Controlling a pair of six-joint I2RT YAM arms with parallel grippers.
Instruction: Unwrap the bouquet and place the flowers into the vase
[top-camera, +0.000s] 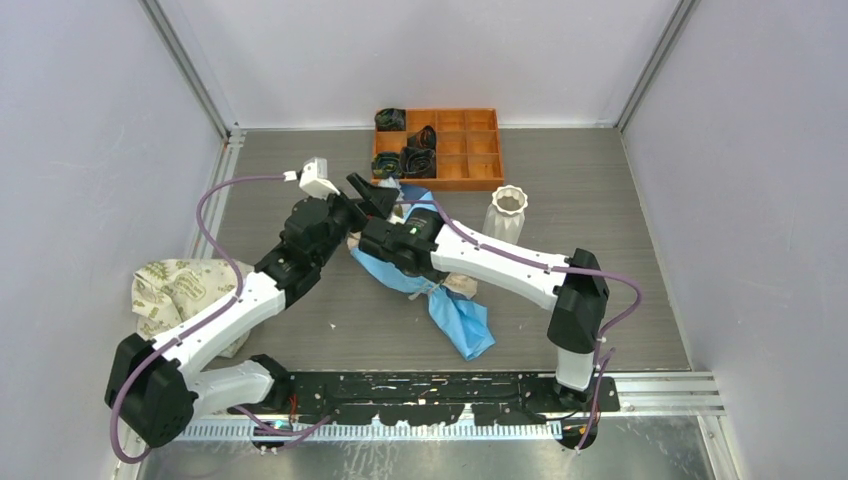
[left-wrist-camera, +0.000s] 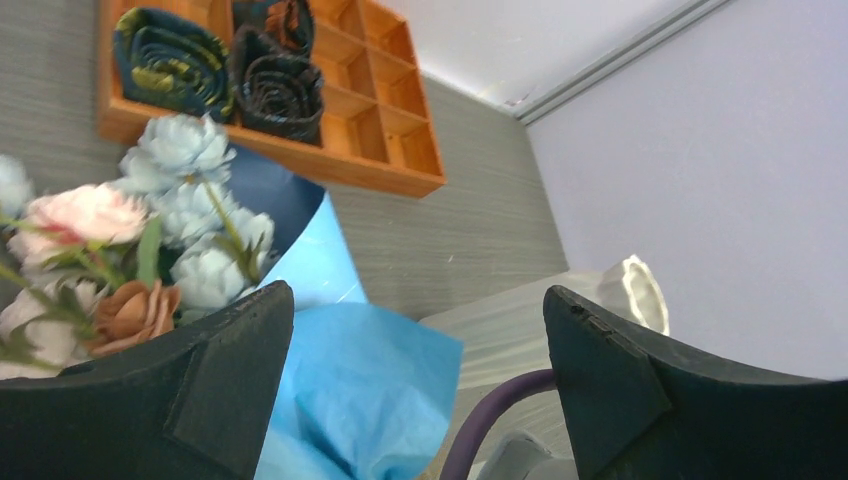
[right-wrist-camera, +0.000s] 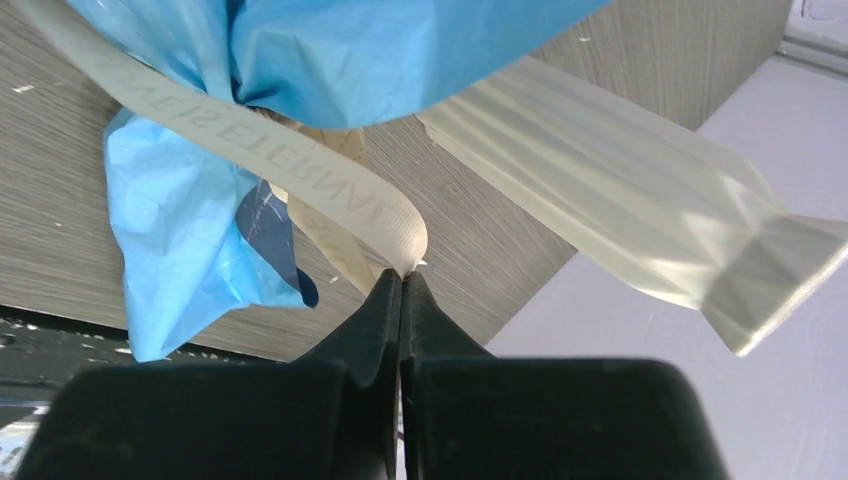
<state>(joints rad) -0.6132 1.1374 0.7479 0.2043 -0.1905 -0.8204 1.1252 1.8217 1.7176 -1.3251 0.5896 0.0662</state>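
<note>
From above, the bouquet (top-camera: 462, 318) lies mid-frame on the counter (top-camera: 600, 200) under both arms, with the vase (top-camera: 506, 212) upright to its upper right. In the left wrist view, the left claw (left-wrist-camera: 415, 295) stands spread and empty, the flowers (left-wrist-camera: 185, 215) at frame left. In the right wrist view, the right claw (right-wrist-camera: 402, 278), pressed together, pinches the ribbon (right-wrist-camera: 300, 165) at centre. Untying looks to be the step in hand, and the next move calls for drawing the ribbon free.

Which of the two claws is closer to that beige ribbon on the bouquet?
Right. The right gripper is shut on the beige ribbon, pinching its loop; the left gripper hangs open by the flowers, holding nothing.
</note>
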